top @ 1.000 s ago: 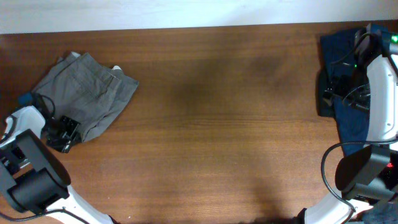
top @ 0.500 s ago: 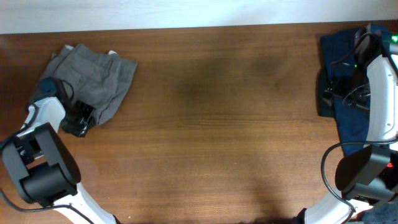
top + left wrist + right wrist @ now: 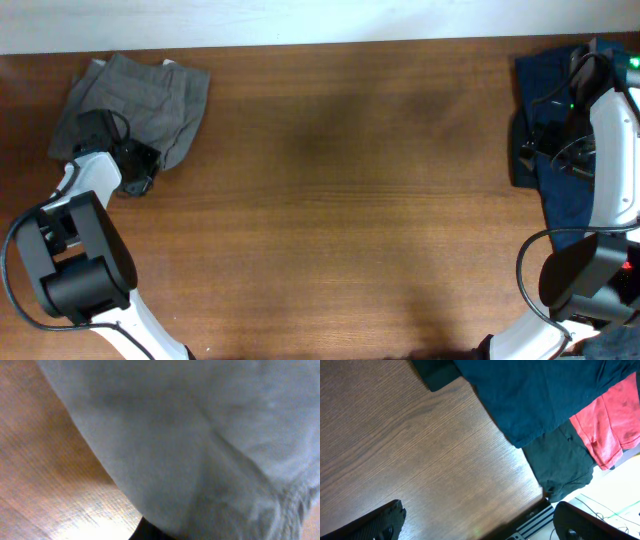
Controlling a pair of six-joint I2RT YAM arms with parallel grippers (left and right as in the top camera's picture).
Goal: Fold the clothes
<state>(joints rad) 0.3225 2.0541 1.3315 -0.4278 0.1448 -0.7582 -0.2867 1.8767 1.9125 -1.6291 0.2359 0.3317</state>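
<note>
Grey shorts (image 3: 140, 100) hem clamped in left fingers (image 3: 138, 163) (cloth fills wrist view); right fingers (image 3: 382, 519) wide apart.

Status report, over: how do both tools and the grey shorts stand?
Left tool at edge of grey shorts, grip hidden. Shorts bunched, far-left. Right tool open, empty, near navy garment.

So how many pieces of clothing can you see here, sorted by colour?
grey shorts: 1
navy garment: 1
dark garment: 1
red garment: 1
Total: 4
</note>
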